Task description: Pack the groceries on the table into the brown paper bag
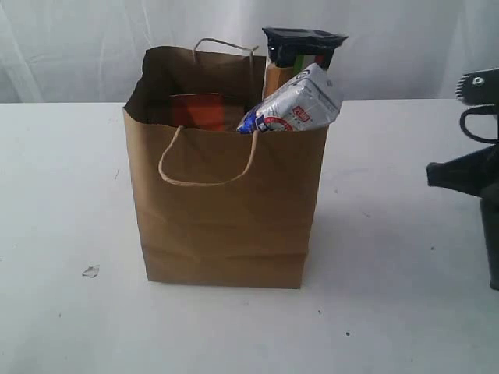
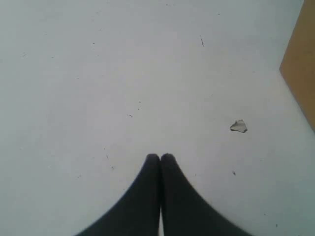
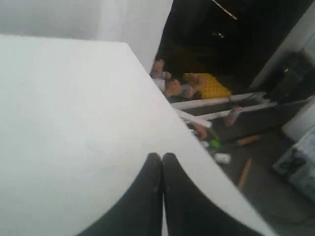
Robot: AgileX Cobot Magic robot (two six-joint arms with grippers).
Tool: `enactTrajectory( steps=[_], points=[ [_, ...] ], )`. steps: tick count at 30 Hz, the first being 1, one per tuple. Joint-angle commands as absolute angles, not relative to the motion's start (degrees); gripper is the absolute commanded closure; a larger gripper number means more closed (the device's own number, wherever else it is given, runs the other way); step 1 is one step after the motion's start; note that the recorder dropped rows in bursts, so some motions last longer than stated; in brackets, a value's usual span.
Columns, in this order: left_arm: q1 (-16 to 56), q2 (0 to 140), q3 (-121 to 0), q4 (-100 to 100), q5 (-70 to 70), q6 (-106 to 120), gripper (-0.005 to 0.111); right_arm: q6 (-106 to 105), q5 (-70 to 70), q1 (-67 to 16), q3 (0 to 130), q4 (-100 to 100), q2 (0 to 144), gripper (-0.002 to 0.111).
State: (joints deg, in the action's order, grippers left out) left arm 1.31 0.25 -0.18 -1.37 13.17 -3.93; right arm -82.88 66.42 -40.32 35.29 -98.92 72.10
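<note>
Left gripper [image 2: 160, 156]: pinched fully together, tip against tip, holding nothing, poised over bare table [image 2: 98, 59]. Beyond the tips and off to one side, a small pale crumb [image 2: 238, 126] lying flat; farther out past it, one corner of the brown paper bag [image 2: 301, 64], well apart from the fingers.

Right gripper [image 3: 161, 155]: likewise pressed closed and empty, over plain white tabletop [image 3: 64, 108] close to its edge, with no grocery near it.

In the exterior view, only dark parts of the right arm [image 1: 477, 164] at the right edge of the frame, well clear of the bag. At centre frame, the bag [image 1: 226, 210] standing upright on the table [image 1: 62, 195], mouth open, front handle loop drooping against its face. Rising from the bag's upper right corner, the long spaghetti packet [image 1: 300, 47], upright with its dark end highest. Just below and leaning over the rim, a crinkled white-blue pack [image 1: 300, 101]. Deeper inside, toward the left, the brown pouch with orange label [image 1: 204, 111]. At lower left, the crumb [image 1: 91, 271] near the bag's foot
</note>
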Motion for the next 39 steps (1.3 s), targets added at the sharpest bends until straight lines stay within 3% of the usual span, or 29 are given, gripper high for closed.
enactTrajectory(
  steps=[1,4,7,16,27,39],
  points=[
    [1.4,0.0,0.0,-1.6,13.3,-4.0,0.107,-33.4,62.9,-39.9,27.5,-84.1,70.0,0.108],
    [1.4,0.0,0.0,-1.6,13.3,-4.0,0.107,10.4,64.1,-39.9,19.5,-68.3,68.4,0.108],
    [1.4,0.0,0.0,-1.6,13.3,-4.0,0.107,22.7,65.3,-39.8,13.6,-57.5,67.4,0.108],
    [1.4,0.0,0.0,-1.6,13.3,-4.0,0.107,-7.2,63.4,-39.8,13.4,-45.1,63.3,0.108],
    [1.4,0.0,0.0,-1.6,13.3,-4.0,0.107,-62.5,40.7,-35.4,24.8,-48.2,58.3,0.108],
    [1.4,0.0,0.0,-1.6,13.3,-4.0,0.107,-66.8,35.8,-35.4,25.5,-46.6,51.1,0.108]
  ],
)
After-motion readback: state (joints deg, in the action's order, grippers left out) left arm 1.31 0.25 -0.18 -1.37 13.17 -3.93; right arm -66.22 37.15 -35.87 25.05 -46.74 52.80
